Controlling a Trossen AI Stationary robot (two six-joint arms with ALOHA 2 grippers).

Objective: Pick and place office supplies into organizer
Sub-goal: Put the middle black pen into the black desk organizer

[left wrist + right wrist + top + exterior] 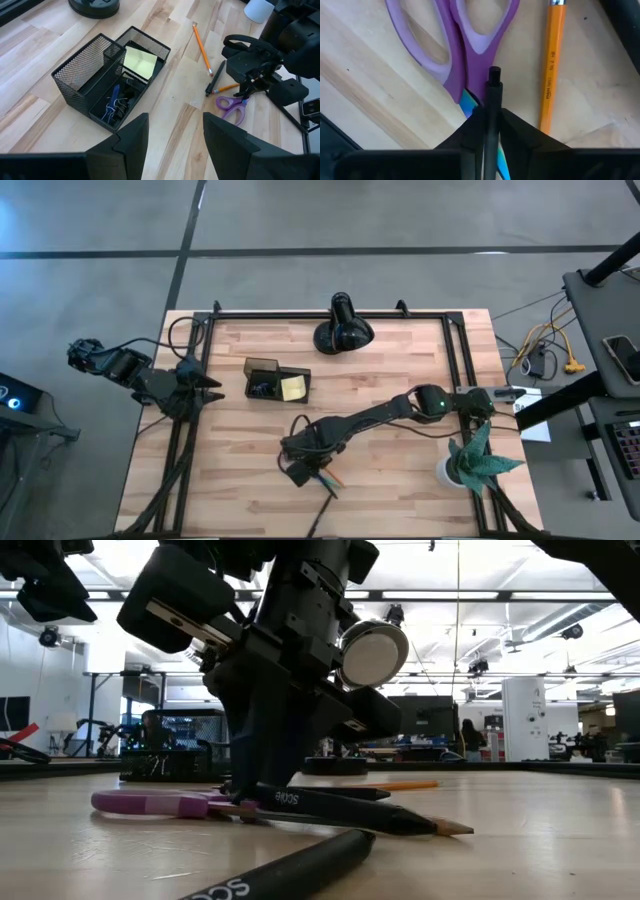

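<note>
Wood-plank table (400,470) carries a black mesh organizer (107,80) holding a yellow sticky pad (140,63). Right gripper (492,117) clamps a thin black pen (493,95) above purple scissors (455,45). Beside them lies an orange pencil (552,65). Black pens are marked "SCOIE". Left gripper (172,142) gapes empty

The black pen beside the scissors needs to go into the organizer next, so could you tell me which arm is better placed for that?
The right. Its gripper is already shut on the black pen, next to the purple scissors. The left gripper is open and empty, near the organizer but away from the pen.
</note>
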